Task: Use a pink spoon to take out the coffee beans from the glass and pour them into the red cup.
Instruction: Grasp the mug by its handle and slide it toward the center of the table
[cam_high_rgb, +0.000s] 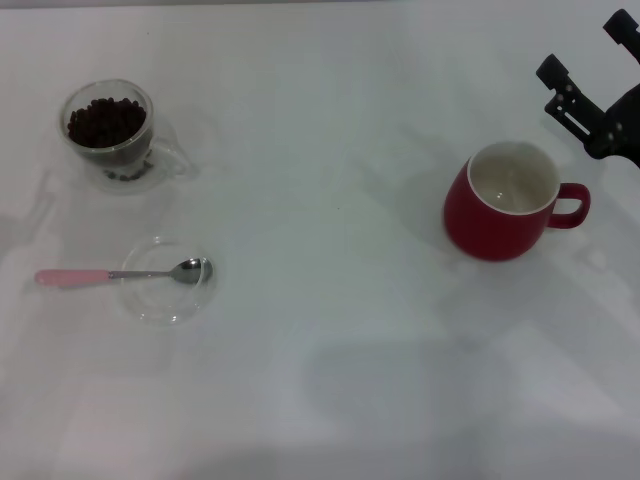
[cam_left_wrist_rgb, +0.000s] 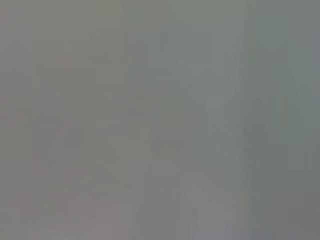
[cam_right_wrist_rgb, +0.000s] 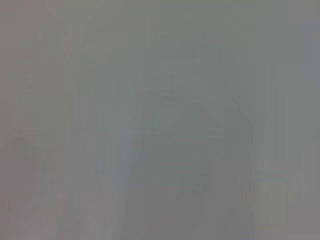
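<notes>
The glass (cam_high_rgb: 112, 140), a clear double-walled mug with a side handle, stands at the far left and holds a heap of dark coffee beans (cam_high_rgb: 105, 122). The pink spoon (cam_high_rgb: 120, 274) lies nearer me on the left, its silver bowl resting in a shallow clear glass dish (cam_high_rgb: 165, 303) and its pink handle pointing left over the rim. The red cup (cam_high_rgb: 508, 202) stands at the right, empty, handle to the right. My right gripper (cam_high_rgb: 585, 48) hovers open and empty beyond the red cup at the far right edge. My left gripper is out of view. Both wrist views show only blank grey.
Everything stands on a white table (cam_high_rgb: 330, 350). The glass and the dish are close together on the left, the red cup far off on the right.
</notes>
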